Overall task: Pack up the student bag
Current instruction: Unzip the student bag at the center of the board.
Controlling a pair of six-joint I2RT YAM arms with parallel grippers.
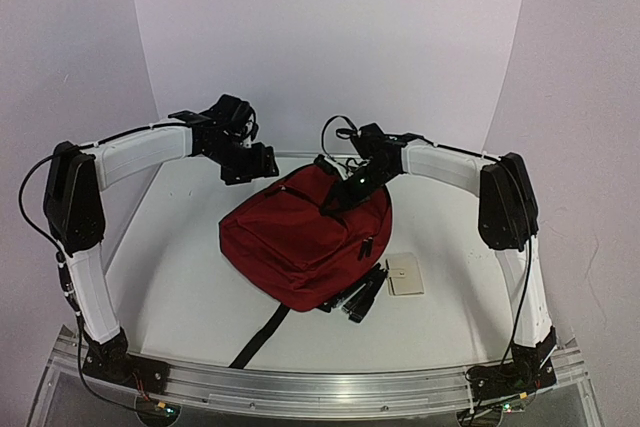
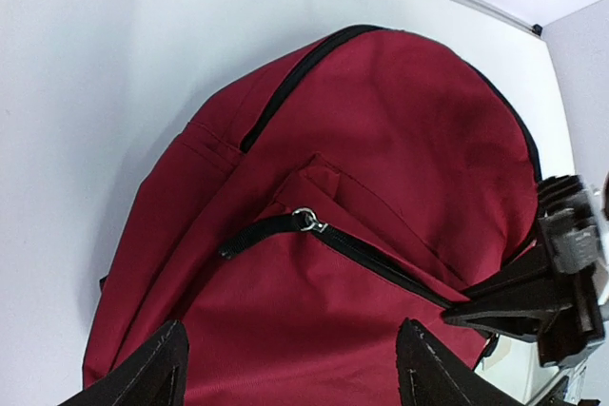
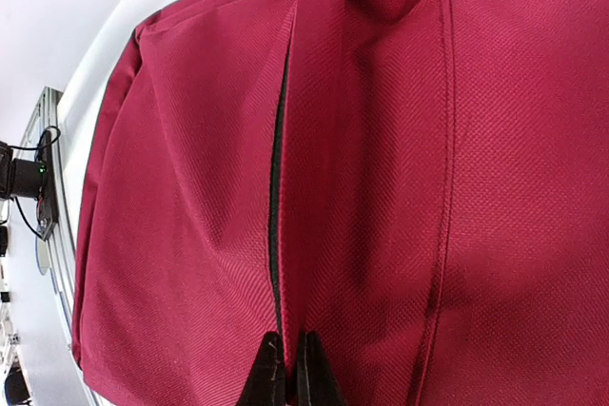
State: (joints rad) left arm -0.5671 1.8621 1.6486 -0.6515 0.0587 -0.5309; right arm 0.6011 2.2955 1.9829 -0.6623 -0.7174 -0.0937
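Lying mid-table (image 1: 170, 277), the bag (image 1: 300, 237) had the left gripper (image 1: 250, 162) above its far edge and the right gripper (image 1: 345, 192) on its top. Left wrist: fingers (image 2: 143, 373) stood spread over the bag. Right wrist: fingers (image 3: 314, 382) were pressed together at the zipper (image 3: 278, 187).

- The student bag (image 1: 300, 237) is dark red all over, a plain woven fabric with no print.
- Its zippers (image 2: 285, 92) show as black lines across the red. One pull ring (image 2: 304, 219) is silver metal on a black tab.
- Its straps (image 1: 262, 337), lying toward the table's near edge, are black.
- The table (image 1: 180, 277) is white, and the rail (image 1: 320, 387) along its near edge is silver-grey.
- A small card (image 1: 405, 274) toward the table's right edge is pale cream.
- The arms (image 1: 140, 152) are white with black joints.
- The left gripper (image 2: 293, 349) and right gripper (image 3: 288, 373) are black.
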